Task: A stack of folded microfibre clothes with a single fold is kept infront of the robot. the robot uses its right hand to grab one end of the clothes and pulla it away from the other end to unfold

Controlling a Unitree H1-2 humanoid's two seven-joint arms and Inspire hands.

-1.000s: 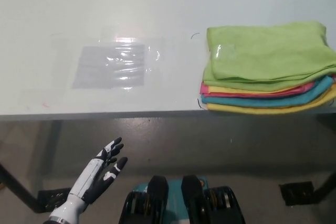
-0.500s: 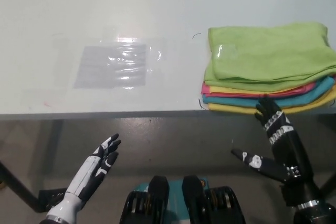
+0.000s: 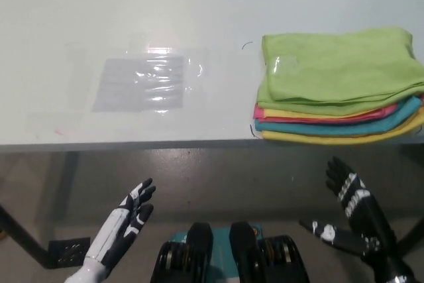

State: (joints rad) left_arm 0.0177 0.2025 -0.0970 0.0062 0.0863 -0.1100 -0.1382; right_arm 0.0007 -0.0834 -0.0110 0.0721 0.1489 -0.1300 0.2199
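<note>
A stack of folded microfibre cloths [image 3: 338, 87] lies at the right of the white table, near its front edge. The top cloth [image 3: 338, 67] is light green; yellow, pink and teal ones show beneath it. My black right hand [image 3: 348, 207] is open below the table edge, under the stack and apart from it. Open as well, my white left hand [image 3: 126, 220] rests at the lower left, below the table edge.
A clear plastic sheet [image 3: 140, 83] lies flat on the table [image 3: 79, 18] left of centre. The table's front edge [image 3: 132, 145] runs across the picture above both hands. A dark table leg [image 3: 20, 233] stands at the lower left.
My right hand came into view from the lower right, rose to the table edge by the stack, then dropped lower. The left hand barely moved.
</note>
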